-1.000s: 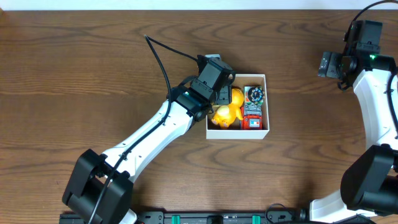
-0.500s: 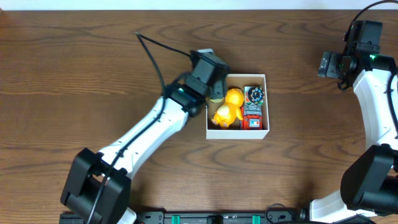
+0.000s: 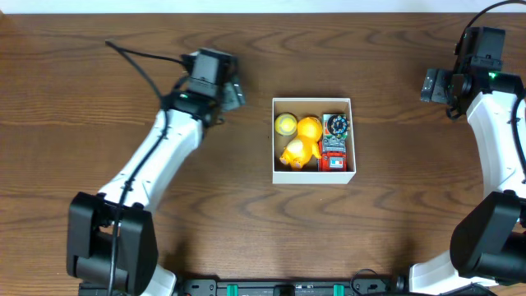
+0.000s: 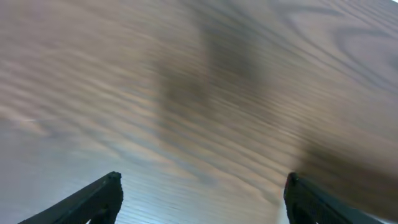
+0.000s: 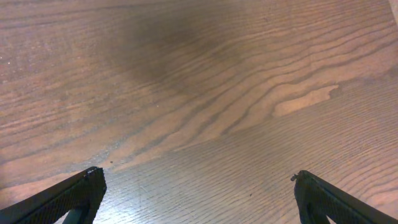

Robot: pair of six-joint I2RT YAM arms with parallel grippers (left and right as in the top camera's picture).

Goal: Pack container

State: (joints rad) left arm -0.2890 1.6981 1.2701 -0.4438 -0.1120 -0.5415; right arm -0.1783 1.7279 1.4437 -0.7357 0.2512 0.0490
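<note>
The container [image 3: 313, 176] is a square white box at the table's middle. Inside lie a yellow round toy [image 3: 285, 123], an orange-yellow duck [image 3: 301, 145], a round dark dial toy [image 3: 337, 124] and a red toy [image 3: 332, 157]. My left gripper [image 3: 233, 94] is open and empty, well left of the box. Its wrist view shows only blurred wood between the fingers [image 4: 203, 183]. My right gripper [image 3: 430, 85] is open and empty at the far right, over bare wood [image 5: 199, 175].
The brown wooden table [image 3: 123, 49] surrounds the box on all sides. A black cable [image 3: 140, 56] trails from the left arm toward the back left.
My left gripper has pulled out of the container's back-left corner and swung left. The yellow round toy now lies uncovered there. The right arm has not moved.
</note>
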